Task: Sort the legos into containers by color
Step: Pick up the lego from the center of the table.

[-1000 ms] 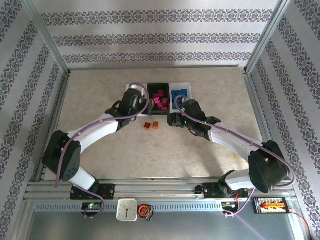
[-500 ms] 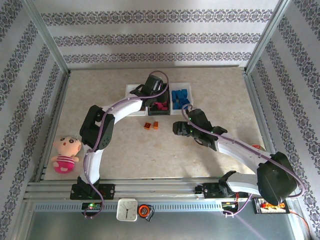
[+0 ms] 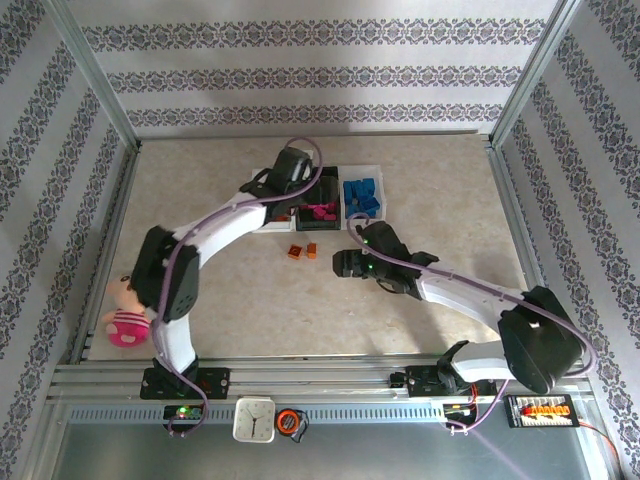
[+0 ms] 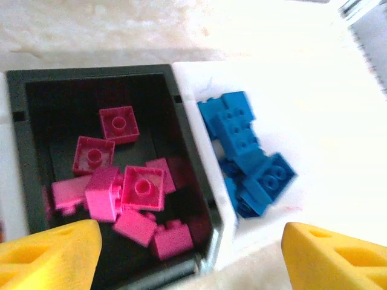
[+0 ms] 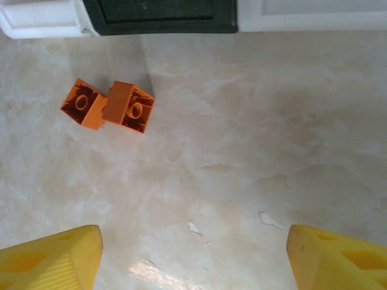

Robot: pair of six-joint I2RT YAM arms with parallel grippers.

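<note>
My left gripper (image 3: 306,196) hangs open over the black container (image 4: 24,121); nothing is between its yellow fingers (image 4: 48,257). Several pink legos (image 4: 142,187) lie in that black container (image 3: 326,178). Several blue legos (image 4: 251,160) fill the white container (image 4: 314,121) to its right (image 3: 372,172). Two orange legos (image 5: 84,104) (image 5: 130,107) lie side by side on the table just short of the containers (image 3: 303,251). My right gripper (image 3: 346,264) is open, low over bare table to their right, nothing between its fingertips (image 5: 338,260).
The left white container (image 3: 262,178) is mostly hidden under my left arm; its corner (image 5: 39,18) shows in the right wrist view. A pink-bodied doll (image 3: 125,312) lies at the table's left edge beside the left arm. Metal frame rails border the table.
My left arm swung from over the left white container to over the black one, and its jaws went from shut to open. The right gripper shifted slightly back and down. The doll came into view.
</note>
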